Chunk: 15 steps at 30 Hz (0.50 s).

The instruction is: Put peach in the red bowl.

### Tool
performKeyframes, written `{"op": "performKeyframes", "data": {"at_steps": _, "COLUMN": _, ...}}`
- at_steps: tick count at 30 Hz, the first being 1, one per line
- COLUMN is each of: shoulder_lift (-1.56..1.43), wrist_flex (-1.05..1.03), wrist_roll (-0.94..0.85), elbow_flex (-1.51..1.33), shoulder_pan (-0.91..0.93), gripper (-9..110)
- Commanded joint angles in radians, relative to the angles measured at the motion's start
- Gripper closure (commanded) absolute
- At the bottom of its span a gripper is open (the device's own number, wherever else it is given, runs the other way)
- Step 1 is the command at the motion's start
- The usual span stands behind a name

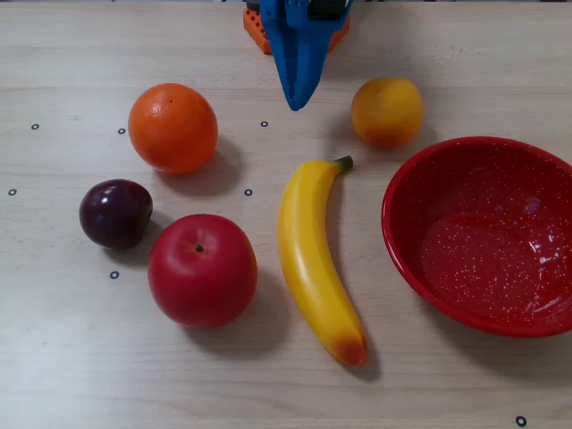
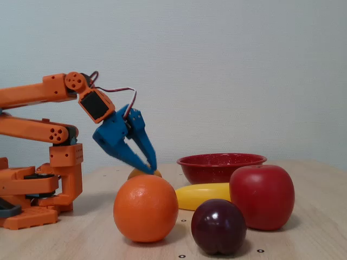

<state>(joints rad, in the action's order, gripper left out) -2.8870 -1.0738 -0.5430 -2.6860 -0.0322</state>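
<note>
Centrally, the peach (image 1: pixel 387 111) was seen resting on the wooden table (image 1: pixel 71 357) in a fixed view from above, near the top of the picture and just above and left of the rim of the red bowl (image 1: pixel 420 179), apart from it. The blue claw (image 1: pixel 296 100) was found to the left of the peach in that view, its tips pointing down the picture, with a clear stretch of bare table between the two. In a fixed view from the side, only the top of the peach (image 2: pixel 142 173) could be made out behind the orange (image 2: pixel 145 208), and the claw (image 2: pixel 150 168) was seen raised off the table, its tips hanging just above that sliver of fruit; contact could not be confirmed. The fingers were seen drawn nearly together, with only a narrow gap toward their base, and nothing was held between them. The red bowl (image 2: pixel 217 169) was shown empty from above and stood at the right. A banana (image 1: pixel 313 259) was laid lengthwise between the bowl and a red apple (image 1: pixel 202 270), its green stem end pointing toward the gap between claw and peach. The orange (image 1: pixel 172 127) and a dark plum (image 1: pixel 115 214) were placed at the left, well apart from the peach.
</note>
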Motion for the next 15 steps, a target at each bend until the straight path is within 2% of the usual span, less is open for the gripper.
{"op": "performKeyframes", "data": {"at_steps": 1, "shoulder_lift": 0.031, "wrist_flex": -0.034, "wrist_roll": -0.069, "elbow_flex": 0.147, "shoulder_pan": 0.014, "gripper": 102}}
{"op": "performKeyframes", "data": {"at_steps": 11, "shoulder_lift": 0.225, "wrist_flex": -0.209, "wrist_roll": -0.245, "elbow_flex": 0.328, "shoulder_pan": 0.005, "gripper": 101}}
{"op": "performKeyframes", "data": {"at_steps": 15, "shoulder_lift": 0.299, "wrist_flex": -0.281, "wrist_roll": -0.259, "elbow_flex": 0.393, "shoulder_pan": 0.003, "gripper": 91}}
